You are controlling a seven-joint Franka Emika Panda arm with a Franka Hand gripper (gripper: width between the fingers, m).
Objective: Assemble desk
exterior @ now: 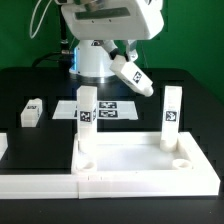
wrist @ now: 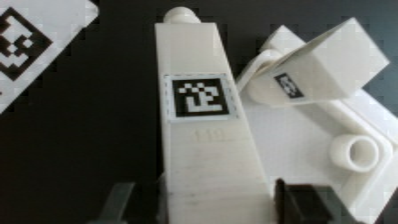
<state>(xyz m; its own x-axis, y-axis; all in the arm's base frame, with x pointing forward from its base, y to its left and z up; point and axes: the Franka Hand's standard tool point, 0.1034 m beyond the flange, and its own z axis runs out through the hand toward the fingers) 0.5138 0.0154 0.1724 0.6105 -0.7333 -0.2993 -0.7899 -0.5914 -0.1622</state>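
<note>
**Leg held aloft at the desk top**

My gripper [wrist: 208, 203] clamps a tilted white leg [exterior: 132, 76] in the air, near the desk top [exterior: 130, 168]. That rimmed tray holds a second leg [exterior: 87, 118] and a third leg [exterior: 172, 112], upright at its far corners.

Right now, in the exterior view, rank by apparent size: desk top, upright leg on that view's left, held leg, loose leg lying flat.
1. desk top
2. upright leg on the exterior view's left
3. held leg
4. loose leg lying flat
</note>
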